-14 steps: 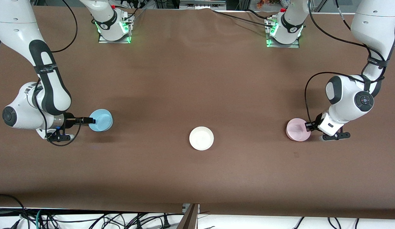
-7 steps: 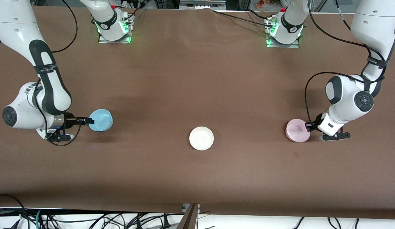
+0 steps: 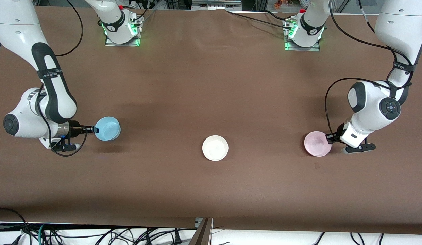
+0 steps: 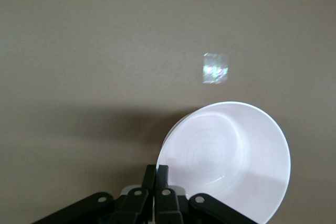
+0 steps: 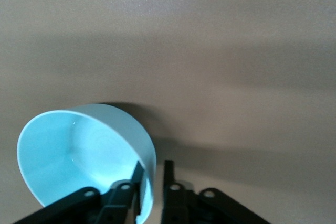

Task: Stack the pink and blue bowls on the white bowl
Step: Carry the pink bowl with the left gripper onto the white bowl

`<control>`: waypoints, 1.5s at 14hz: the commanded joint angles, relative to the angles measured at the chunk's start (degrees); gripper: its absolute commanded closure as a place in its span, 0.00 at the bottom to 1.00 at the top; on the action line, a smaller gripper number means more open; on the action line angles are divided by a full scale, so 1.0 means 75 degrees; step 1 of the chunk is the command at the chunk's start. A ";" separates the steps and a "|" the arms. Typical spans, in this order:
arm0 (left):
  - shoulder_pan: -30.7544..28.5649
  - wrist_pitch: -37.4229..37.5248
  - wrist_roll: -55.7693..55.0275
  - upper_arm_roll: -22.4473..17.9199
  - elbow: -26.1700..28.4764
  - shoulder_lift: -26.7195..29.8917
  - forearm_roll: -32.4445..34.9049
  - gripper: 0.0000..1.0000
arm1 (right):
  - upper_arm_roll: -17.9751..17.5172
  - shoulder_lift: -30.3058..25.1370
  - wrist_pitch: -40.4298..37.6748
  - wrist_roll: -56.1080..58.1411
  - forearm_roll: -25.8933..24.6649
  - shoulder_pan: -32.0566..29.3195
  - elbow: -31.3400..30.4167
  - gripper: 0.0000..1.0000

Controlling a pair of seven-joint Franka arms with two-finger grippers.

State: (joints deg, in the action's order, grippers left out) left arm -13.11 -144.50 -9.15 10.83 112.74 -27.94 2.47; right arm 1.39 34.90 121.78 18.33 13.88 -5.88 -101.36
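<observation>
The white bowl stands at the middle of the table. The pale pink bowl is toward the left arm's end. My left gripper is shut on its rim, and in the left wrist view the fingers pinch the rim of the tilted pink bowl. The sky blue bowl is toward the right arm's end. My right gripper is at its rim. In the right wrist view the gripper is open astride the blue bowl's wall, one finger inside and one outside with a gap.
The brown table cover is bare between the bowls. The two arm bases stand along the edge farthest from the front camera. Cables lie past the table's near edge.
The right gripper's fingers have drawn closer together at the blue bowl's rim. The pink bowl has shifted slightly toward the front camera with the left gripper.
</observation>
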 commanded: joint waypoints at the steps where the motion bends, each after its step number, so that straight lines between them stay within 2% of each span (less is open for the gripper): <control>1: 0.0037 0.0329 -0.0887 0.0394 -0.0288 0.0092 0.0139 1.00 | -0.0068 -0.0211 -0.0135 0.0170 0.0189 -0.0060 -0.0184 0.98; 3: 0.0153 0.0411 -0.1530 0.0699 -0.0452 0.0081 0.0139 1.00 | -0.0068 -0.0211 -0.0194 0.0170 0.0200 -0.0060 -0.0138 1.00; 7: 0.1090 0.0845 -0.3077 0.0735 -0.1026 0.0057 0.0127 1.00 | -0.0092 -0.0258 -0.0322 0.0122 0.0200 -0.0048 0.0014 1.00; 9: 0.1675 0.0869 -0.4013 0.0735 -0.1295 -0.0059 0.0127 1.00 | -0.0092 -0.0258 -0.0765 0.0088 0.0200 -0.0036 0.0365 1.00; 13: 0.2718 0.0868 -0.5597 0.0735 -0.2021 -0.0621 0.0174 1.00 | -0.0092 -0.0247 -0.1646 0.0087 0.0200 0.0022 0.1092 1.00; 18: 0.3844 0.0869 -0.7098 0.0653 -0.3088 -0.1383 0.0197 1.00 | -0.0209 -0.0258 -0.1962 0.0076 0.0189 0.0127 0.1362 1.00; 21: 0.4231 0.0869 -0.7580 0.0641 -0.3464 -0.1630 0.0197 1.00 | -0.0221 -0.0258 -0.2080 -0.0041 0.0212 0.0303 0.1456 1.00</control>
State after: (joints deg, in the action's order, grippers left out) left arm 16.64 -139.35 -63.09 16.54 91.03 -37.84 2.47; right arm -0.11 33.21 107.80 18.29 14.46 -4.13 -91.42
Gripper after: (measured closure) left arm 0.974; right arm 0.974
